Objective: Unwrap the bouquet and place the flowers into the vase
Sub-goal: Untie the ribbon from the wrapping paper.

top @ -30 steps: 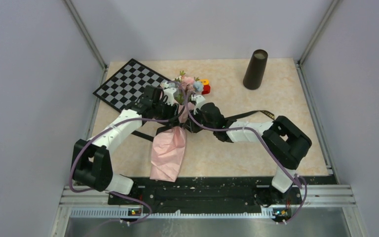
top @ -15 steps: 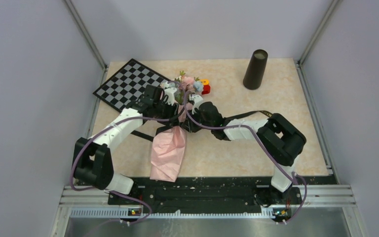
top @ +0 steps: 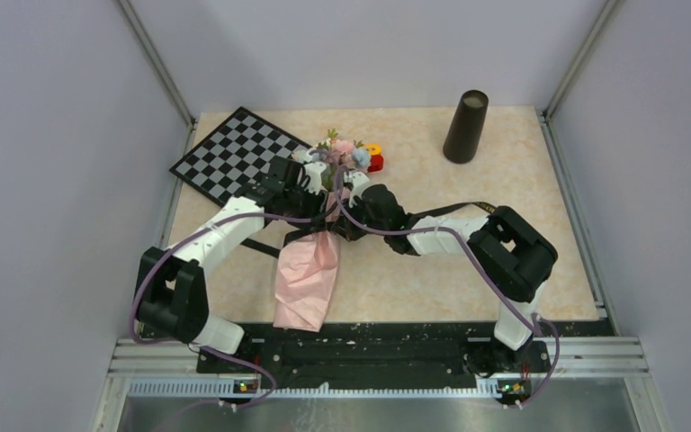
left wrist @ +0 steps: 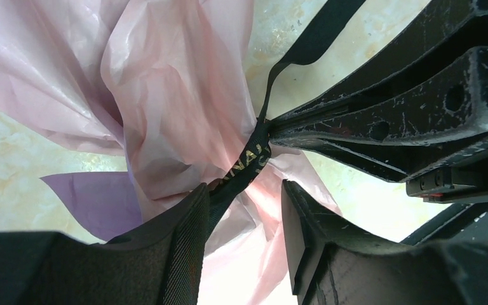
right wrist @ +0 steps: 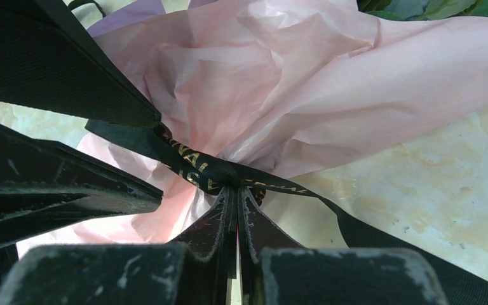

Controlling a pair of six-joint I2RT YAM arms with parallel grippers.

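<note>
The bouquet (top: 310, 270) lies on the table (top: 522, 198) between the 2 arms. Its pink paper tail points toward the arm bases, and its flowers (top: 342, 151) lie at the far end beside a checkered board (top: 234, 157) and a small red-and-yellow block (top: 374, 158). The vase (top: 465, 126) stands upright at the far right, well apart from the bouquet, and has not moved in the last second.

Both grippers meet at the tied waist of the paper. The right gripper (right wrist: 236, 202) is pressed fully together, its tips pinching the black ribbon (right wrist: 197, 168) at the knot. Over the last second its elbow has slid a little left, toward the bouquet. The left gripper (left wrist: 241, 244) stands about half spread. Its fingers (left wrist: 178, 254) straddle the ribbon and crumpled paper, and the ribbon runs against the inner edge of one finger. This arm's elbow has edged slightly right since the earlier view. The bouquet itself lies where it did.
</note>
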